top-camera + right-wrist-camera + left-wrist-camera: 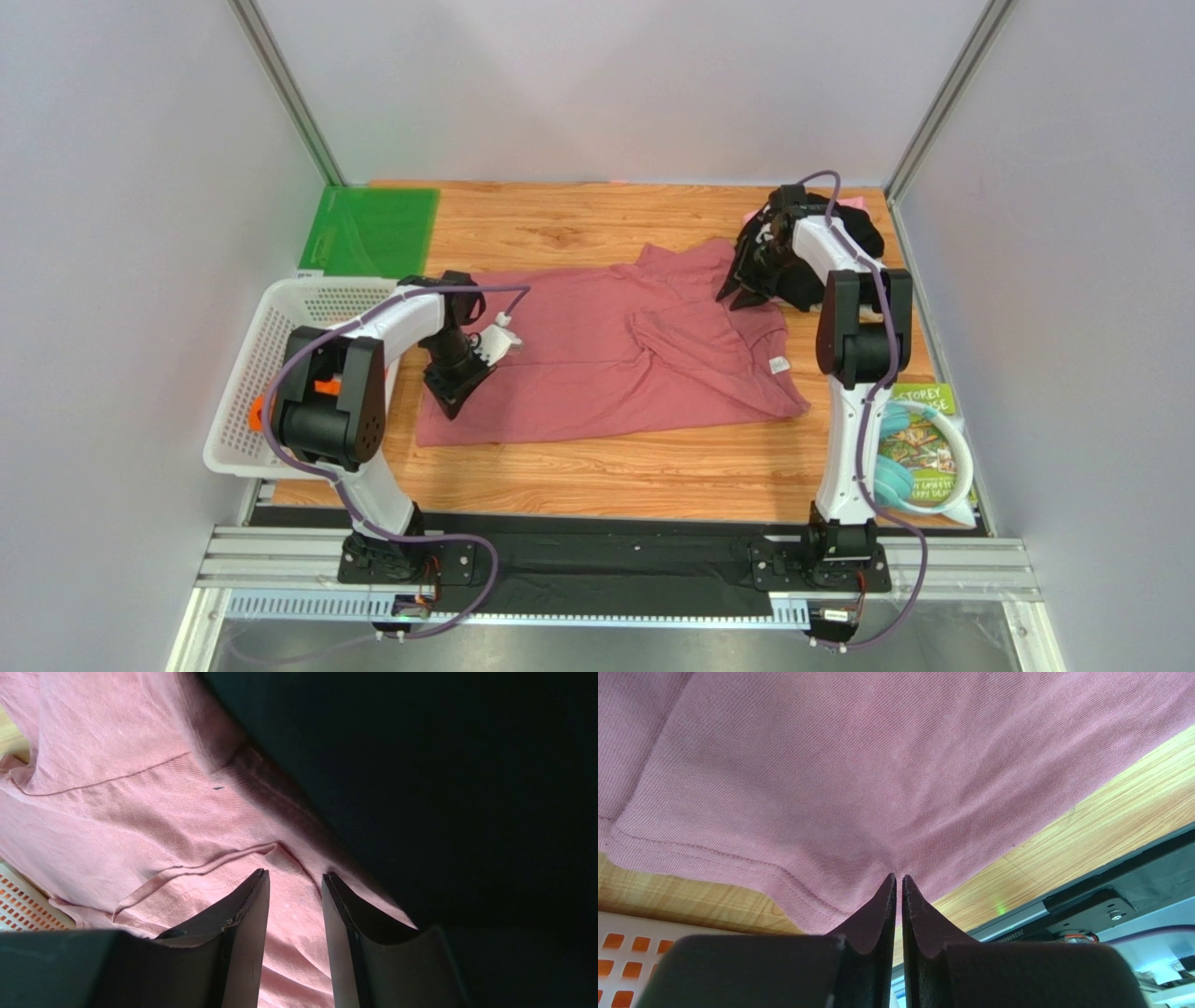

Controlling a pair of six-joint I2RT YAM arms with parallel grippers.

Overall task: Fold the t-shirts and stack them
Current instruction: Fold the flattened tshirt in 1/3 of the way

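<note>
A large dusty-rose t-shirt (617, 357) lies spread on the wooden table, its white neck label (777, 366) near the right side. My left gripper (452, 406) is at the shirt's left hem, shut on the dusty-rose cloth (829, 777), which puckers at the fingertips (899, 878). My right gripper (739, 291) hovers at the shirt's far right part, beside a black t-shirt (814, 273). In the right wrist view its jaws (295, 878) stand apart over rose cloth (140, 812), with the black t-shirt (456, 777) to the right. Nothing is pinched between them.
A white mesh basket (267, 350) holding something orange (326, 385) stands at the left edge. A green mat (372, 231) lies at the far left corner. A printed booklet with white-and-teal headphones (926, 448) sits near the right arm. Walls enclose three sides.
</note>
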